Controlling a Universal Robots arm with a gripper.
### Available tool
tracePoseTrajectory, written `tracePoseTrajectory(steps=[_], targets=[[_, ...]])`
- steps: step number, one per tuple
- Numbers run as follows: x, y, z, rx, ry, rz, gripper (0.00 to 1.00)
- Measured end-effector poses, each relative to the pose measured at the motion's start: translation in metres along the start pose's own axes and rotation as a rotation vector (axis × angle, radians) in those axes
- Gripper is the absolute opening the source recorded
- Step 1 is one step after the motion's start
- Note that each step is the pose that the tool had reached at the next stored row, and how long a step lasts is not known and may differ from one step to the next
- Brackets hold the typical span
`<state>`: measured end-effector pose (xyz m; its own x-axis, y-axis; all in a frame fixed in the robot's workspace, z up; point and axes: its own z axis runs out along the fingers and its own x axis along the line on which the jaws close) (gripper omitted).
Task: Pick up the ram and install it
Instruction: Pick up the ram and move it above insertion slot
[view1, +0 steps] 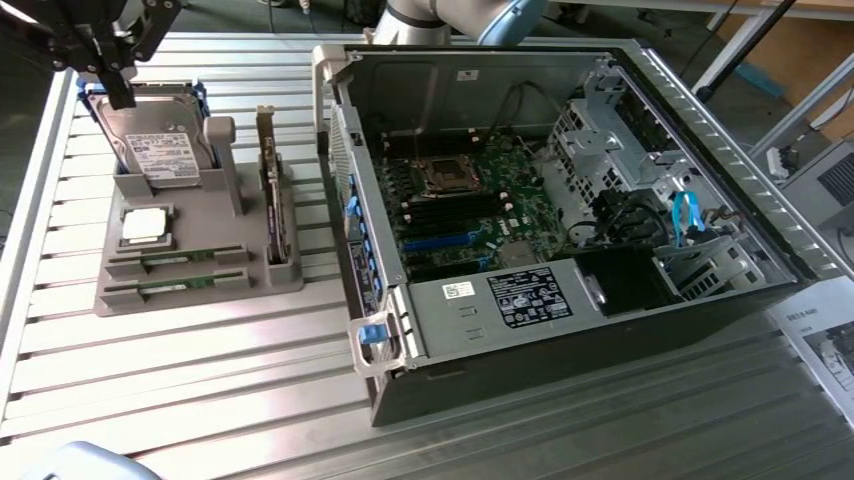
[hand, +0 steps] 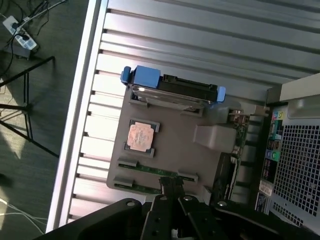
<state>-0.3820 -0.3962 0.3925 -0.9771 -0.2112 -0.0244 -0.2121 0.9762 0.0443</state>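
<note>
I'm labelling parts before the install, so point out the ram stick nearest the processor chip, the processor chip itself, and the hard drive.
ram stick (view1: 180, 258), exterior view, middle of the green board.
processor chip (hand: 140, 136), wrist view, on its coppery face.
hard drive (view1: 166, 152), exterior view, on its white label.

Slatted metal table, dark floor

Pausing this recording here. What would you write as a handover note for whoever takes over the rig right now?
Gripper: shut, empty, hovering above the grey holder.
Ram: two ram sticks lie in the holder's front slots, beside the open computer case.
Done: nothing visible; no stick lifted.
Left: a stick is not yet picked up or seated on the motherboard.
</note>
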Motion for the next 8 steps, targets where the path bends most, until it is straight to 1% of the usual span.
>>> tracePoseTrajectory(steps=[8], targets=[[0.0,0.0,0.0,-0.0033,0.0059,-0.134,0.1]])
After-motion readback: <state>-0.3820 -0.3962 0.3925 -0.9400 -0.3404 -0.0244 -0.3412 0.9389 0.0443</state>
